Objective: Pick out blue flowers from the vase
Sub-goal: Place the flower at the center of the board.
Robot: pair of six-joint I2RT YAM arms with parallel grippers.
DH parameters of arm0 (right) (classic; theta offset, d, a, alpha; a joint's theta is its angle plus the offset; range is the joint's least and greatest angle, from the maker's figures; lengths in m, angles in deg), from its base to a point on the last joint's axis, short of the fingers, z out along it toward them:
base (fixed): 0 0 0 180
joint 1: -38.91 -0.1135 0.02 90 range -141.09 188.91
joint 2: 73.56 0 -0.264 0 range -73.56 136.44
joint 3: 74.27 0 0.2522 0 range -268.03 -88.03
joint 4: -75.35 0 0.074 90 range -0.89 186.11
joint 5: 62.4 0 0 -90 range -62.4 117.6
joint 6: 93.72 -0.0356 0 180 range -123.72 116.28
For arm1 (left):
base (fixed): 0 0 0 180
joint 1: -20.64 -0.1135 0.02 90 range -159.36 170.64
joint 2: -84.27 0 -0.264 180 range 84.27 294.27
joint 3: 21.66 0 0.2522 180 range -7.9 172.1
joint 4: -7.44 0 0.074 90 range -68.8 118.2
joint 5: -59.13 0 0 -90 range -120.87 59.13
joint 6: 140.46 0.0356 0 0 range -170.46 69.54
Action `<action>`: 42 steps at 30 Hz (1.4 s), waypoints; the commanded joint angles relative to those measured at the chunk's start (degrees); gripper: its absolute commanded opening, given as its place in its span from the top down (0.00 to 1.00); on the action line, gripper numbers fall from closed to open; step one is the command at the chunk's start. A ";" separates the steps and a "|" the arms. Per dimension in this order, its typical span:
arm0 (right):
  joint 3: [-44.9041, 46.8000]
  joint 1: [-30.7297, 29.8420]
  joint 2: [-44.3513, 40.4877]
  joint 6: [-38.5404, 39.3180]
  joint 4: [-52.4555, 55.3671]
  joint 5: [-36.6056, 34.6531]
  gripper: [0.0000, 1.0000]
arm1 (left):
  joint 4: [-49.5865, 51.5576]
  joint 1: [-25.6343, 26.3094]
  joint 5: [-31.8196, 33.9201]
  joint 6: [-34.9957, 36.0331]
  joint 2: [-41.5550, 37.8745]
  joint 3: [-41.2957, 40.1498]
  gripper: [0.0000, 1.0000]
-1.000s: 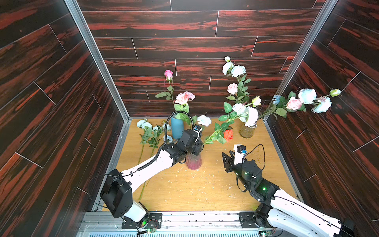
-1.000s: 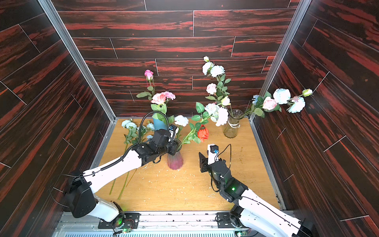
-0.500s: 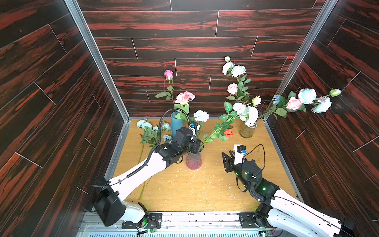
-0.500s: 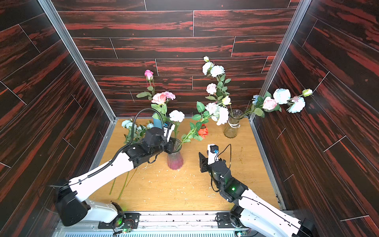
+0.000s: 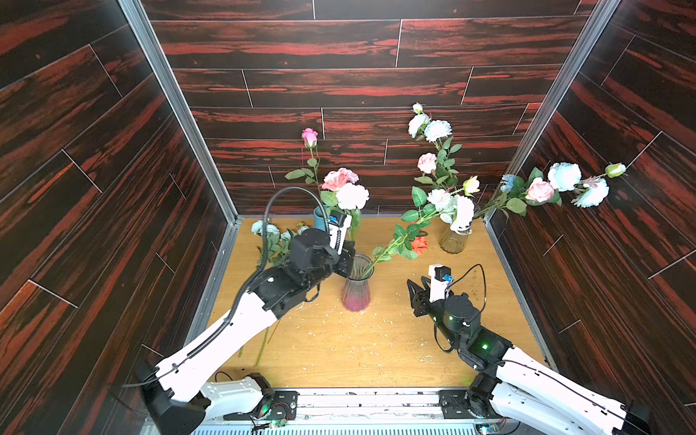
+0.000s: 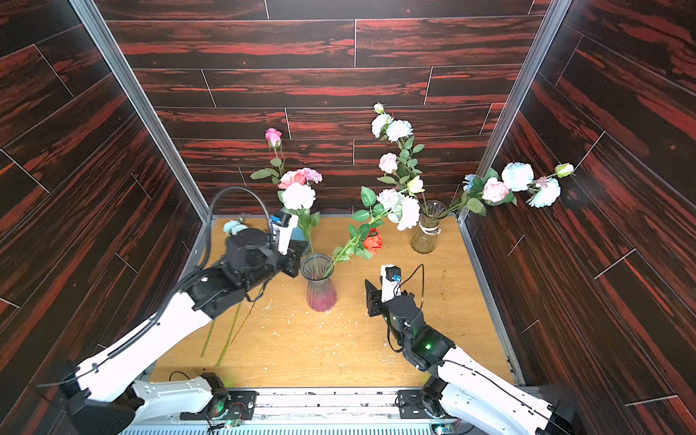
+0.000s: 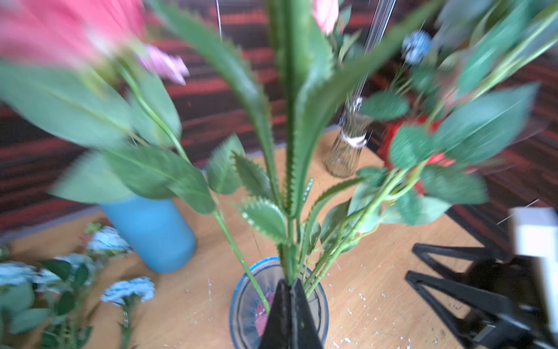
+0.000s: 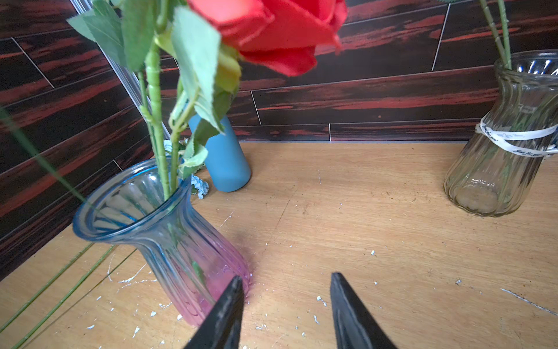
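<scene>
Centrally, the left fingers [image 7: 290,317] are clenched on a blue flower [image 5: 352,196], its stem reaching into the vase [image 5: 356,297]; the right fingers [image 8: 226,314] are spread, empty, beside the vase.

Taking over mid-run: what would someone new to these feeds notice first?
First, the left gripper, shut on a blue flower by its stem above the pink-blue vase in the middle, the bloom high overhead. Next, the red rose leaning out of that vase, with the open right gripper beside the vase, holding nothing. Then the long spray from the clear vase at the back, reaching far to the right.
</scene>
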 commanded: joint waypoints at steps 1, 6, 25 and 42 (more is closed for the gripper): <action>-0.47 0.44 0.33 -0.62 -0.65 -0.20 0.50 | 3.83 -0.10 1.25 1.41 -3.78 4.70 1.00; 0.00 0.88 0.47 -1.11 -1.05 -0.51 0.31 | 6.42 -0.09 2.05 0.50 -5.17 8.91 1.00; -0.06 2.98 1.00 -2.45 -0.52 1.72 0.17 | 28.16 -0.10 23.07 3.05 -5.88 19.17 1.00; -0.20 3.51 1.14 -2.80 -0.24 2.71 0.11 | 28.73 -12.18 15.25 0.84 10.67 8.01 1.00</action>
